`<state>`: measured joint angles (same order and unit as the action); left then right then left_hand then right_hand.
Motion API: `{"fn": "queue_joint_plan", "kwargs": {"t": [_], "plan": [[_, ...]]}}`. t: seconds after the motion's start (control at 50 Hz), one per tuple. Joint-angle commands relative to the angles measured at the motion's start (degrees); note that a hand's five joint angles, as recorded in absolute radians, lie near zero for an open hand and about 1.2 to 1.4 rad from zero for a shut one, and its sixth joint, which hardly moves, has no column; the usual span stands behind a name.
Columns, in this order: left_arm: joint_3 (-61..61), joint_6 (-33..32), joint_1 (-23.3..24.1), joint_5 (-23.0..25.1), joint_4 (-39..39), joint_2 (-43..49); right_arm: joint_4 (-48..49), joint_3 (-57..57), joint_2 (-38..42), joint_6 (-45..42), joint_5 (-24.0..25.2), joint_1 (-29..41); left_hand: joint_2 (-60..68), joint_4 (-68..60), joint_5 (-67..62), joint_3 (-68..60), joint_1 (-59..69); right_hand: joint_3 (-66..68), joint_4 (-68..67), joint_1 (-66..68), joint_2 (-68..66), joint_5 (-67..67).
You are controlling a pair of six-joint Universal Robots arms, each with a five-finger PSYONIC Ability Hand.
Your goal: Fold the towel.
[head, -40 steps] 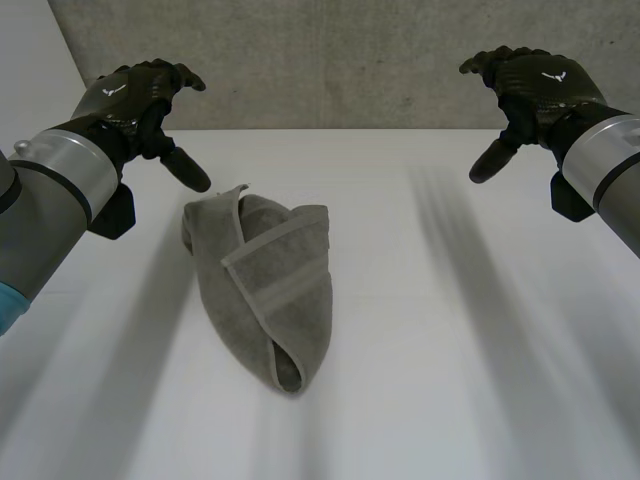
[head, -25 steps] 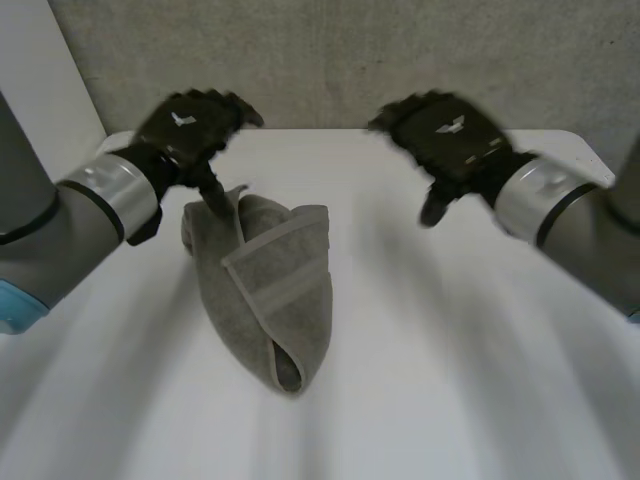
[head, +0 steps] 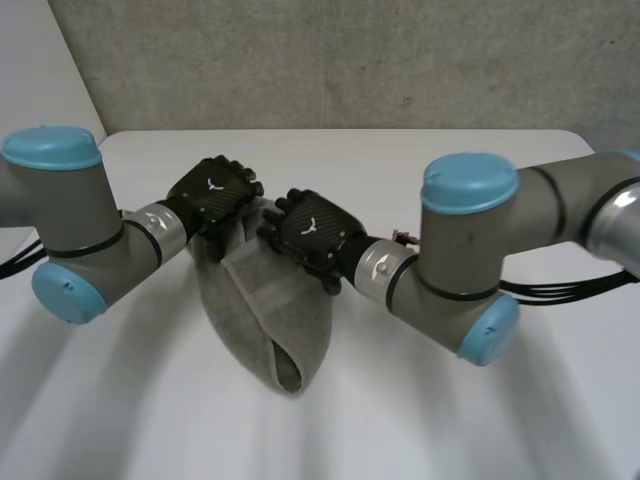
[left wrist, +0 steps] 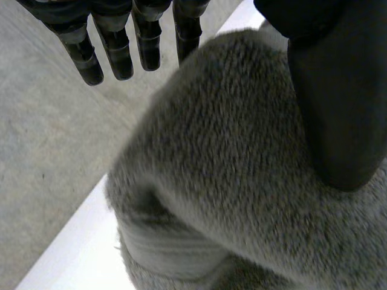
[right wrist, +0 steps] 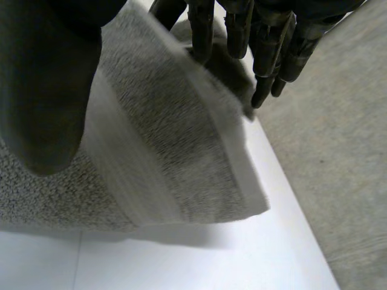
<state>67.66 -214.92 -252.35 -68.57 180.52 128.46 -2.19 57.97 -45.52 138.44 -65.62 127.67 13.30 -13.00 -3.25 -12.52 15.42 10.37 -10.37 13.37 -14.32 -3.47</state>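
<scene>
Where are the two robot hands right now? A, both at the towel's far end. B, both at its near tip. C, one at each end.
A: the head view has the left robot hand and right robot hand side by side at the far end of the towel.

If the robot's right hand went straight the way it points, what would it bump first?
Most likely the left hand: the right hand points over the towel's far end, with the left hand just beyond.
</scene>
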Motion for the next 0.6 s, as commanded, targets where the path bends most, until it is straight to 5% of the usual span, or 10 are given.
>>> {"fn": "queue_joint_plan", "kwargs": {"t": [0.02, 0.1, 0.14, 0.22, 0.4, 0.6], "plan": [[0.45, 0.21, -0.07, -3.67, -0.16, 1.26, 0.26, -5.05, 8.41, 0.51, -1.09, 2.05, 5.32, 3.0, -5.37, 2.52, 3.21, -0.37, 0.37, -3.37, 4.32, 3.47], [3.08, 0.21, -0.59, -5.08, -0.25, 0.3, 0.17, -6.38, 10.53, 0.51, -1.01, 2.4, 15.04, 3.0, -15.09, 2.52, 12.93, -0.37, 0.37, 4.45, -3.5, -4.35], [4.22, 0.21, -1.03, -5.17, -0.34, -0.23, 0.17, -6.29, 10.19, 0.69, -0.74, 2.23, 19.24, 3.0, -19.29, 2.52, 17.13, -0.37, 0.37, 46.13, -45.18, -46.02], [6.78, 0.38, -1.83, -5.26, -0.43, -2.34, 0.08, -4.9, 6.95, 1.47, -0.92, 1.62, 23.66, 3.0, -23.71, 2.52, 21.54, -0.37, 0.37, 64.27, -63.31, -64.16], [16.52, 1.0, -0.86, -5.96, -0.6, -10.59, 0.0, 7.66, -8.08, 6.66, -0.48, -9.87, 21.65, 3.0, -21.69, 2.52, 19.53, -0.37, 0.37, 66.63, -65.68, -66.53], [24.01, 3.28, 2.04, -7.1, -0.43, -15.17, 0.17, 15.85, -11.61, 6.23, -0.04, -21.66, 15.41, 3.0, -15.46, 2.52, 13.3, -0.37, 0.37, 66.63, -65.68, -66.53]]}}
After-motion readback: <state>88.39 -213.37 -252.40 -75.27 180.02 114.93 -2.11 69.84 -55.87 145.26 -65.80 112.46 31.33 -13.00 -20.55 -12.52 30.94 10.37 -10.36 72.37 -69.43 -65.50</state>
